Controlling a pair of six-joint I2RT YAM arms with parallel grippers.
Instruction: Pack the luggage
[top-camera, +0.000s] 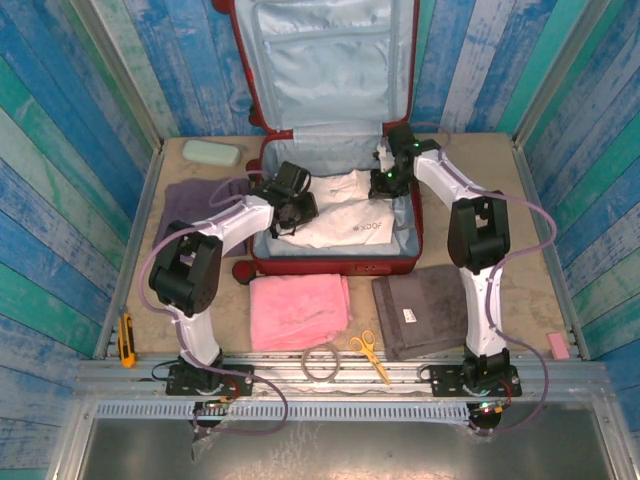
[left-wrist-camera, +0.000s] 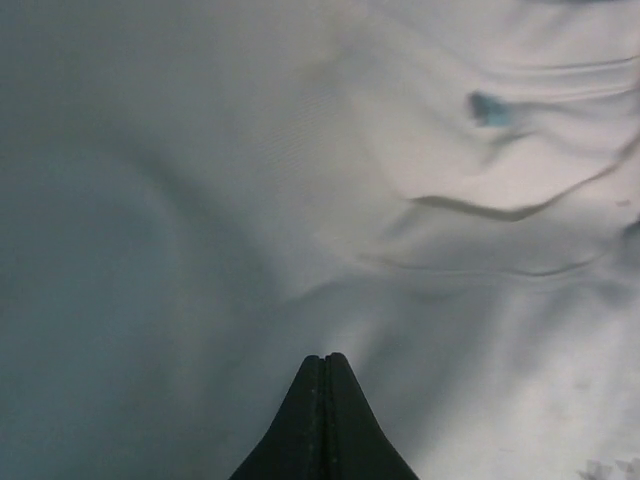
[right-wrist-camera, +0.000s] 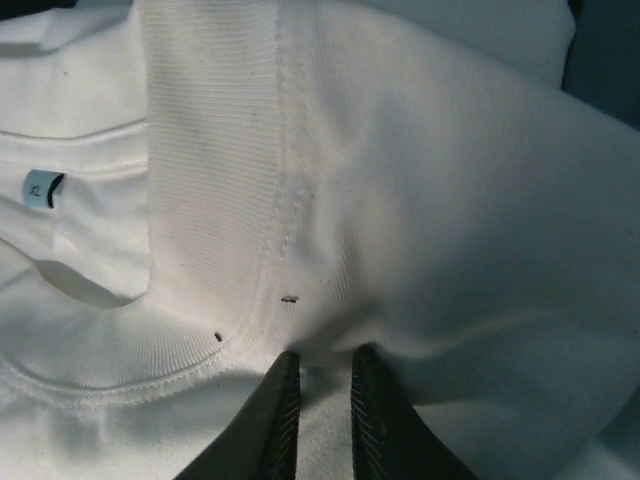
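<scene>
- The luggage (top-camera: 335, 263) stands open at the far middle of the table (top-camera: 520, 230). Its lid leans up against the back wall and its base lies flat in front of both arms.
- One piece is inside. A white T-shirt (top-camera: 345, 218) is spread in the base, wrinkled and not quite flat, so I judge the packing as only begun.
- Your right gripper (right-wrist-camera: 320, 368) is down at the collar (right-wrist-camera: 215, 200) end of the shirt. Its jaws are part open with white cloth between them, not pinched, so it is not holding the shirt.
- Your left gripper (left-wrist-camera: 323, 365) is low over the left part of the shirt. Its fingers are pressed together and I see no cloth between them, so I take it as closed on nothing.
- Left to pack, as I judge:
  - a pink towel (top-camera: 298, 310) and a grey towel (top-camera: 420, 312), just in front of the suitcase;
  - a purple cloth (top-camera: 195, 205) to its left, partly under the left arm;
  - a pale green case (top-camera: 212, 152) near the far left corner.
- Close to the arm bases lie yellow-handled scissors (top-camera: 370, 350) and a pale ring (top-camera: 322, 362). A yellow knife (top-camera: 127, 340) is at the left edge. I cannot tell whether these belong to the packing.
- In your way: the red front wall stands between the towels and the base, so each towel must go over it. Both arms also crowd the base now.
</scene>
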